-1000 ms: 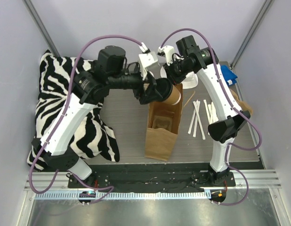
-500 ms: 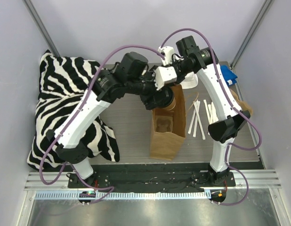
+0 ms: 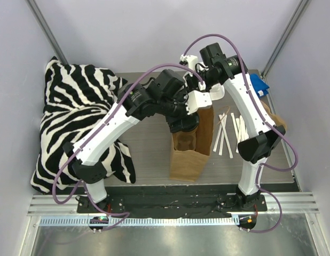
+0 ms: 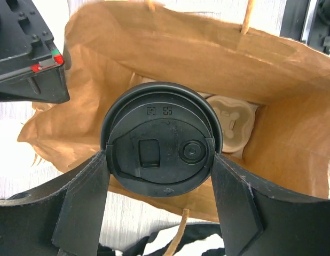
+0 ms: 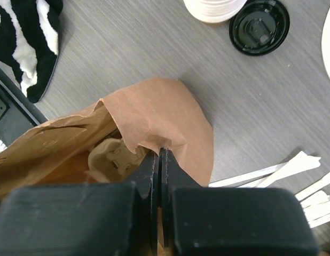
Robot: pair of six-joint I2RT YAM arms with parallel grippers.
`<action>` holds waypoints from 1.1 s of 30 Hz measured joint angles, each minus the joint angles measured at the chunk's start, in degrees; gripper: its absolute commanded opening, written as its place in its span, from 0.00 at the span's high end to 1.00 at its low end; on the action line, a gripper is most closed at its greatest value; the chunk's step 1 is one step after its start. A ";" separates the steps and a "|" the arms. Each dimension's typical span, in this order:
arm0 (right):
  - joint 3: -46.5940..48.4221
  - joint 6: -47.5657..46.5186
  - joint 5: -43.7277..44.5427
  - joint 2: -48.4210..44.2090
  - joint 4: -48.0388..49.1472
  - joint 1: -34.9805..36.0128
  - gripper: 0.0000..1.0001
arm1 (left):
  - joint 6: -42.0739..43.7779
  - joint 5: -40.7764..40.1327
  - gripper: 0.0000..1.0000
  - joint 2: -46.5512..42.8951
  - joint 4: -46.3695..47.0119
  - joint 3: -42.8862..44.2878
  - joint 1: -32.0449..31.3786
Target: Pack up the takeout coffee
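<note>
At the open mouth of the brown paper bag [image 4: 197, 50], the left gripper [image 4: 159, 162] clamps the takeout coffee [image 4: 157, 144] from both sides below its black lid, while the right gripper [image 5: 159, 157] pinches the bag's rim; the thin cup looks light and crushable, safest held near the lid-stiffened top
</note>
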 measured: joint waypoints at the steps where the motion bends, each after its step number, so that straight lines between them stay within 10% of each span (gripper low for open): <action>1: -0.59 0.42 0.02 -0.33 0.07 0.00 0.99 | 0.13 -0.31 0.93 0.33 -0.22 -0.04 -0.09; 5: -2.49 1.81 0.70 -1.60 0.24 0.00 0.99 | 0.76 -1.05 0.95 1.01 -0.85 -1.03 -0.11; 7: -3.52 1.84 1.03 -2.45 0.39 -0.02 0.79 | 1.53 -1.75 0.95 0.96 -1.22 -2.23 -0.09; 10: -3.74 0.35 1.01 -3.32 0.35 -0.11 0.23 | 3.02 -1.77 0.95 0.13 -0.90 -5.44 -0.04; 13: -3.48 -3.19 0.74 -4.22 -0.02 -0.11 0.03 | 4.68 -0.70 0.96 -0.85 -1.09 -8.24 -0.02; 26: -0.92 -26.73 -6.47 -7.67 0.28 1.55 0.03 | 7.34 6.19 0.96 -1.81 -1.42 -6.80 0.00; 33: -9.07 -35.34 -5.20 -9.40 7.10 6.93 0.56 | 7.30 8.94 0.97 -1.81 -3.02 -5.86 -0.26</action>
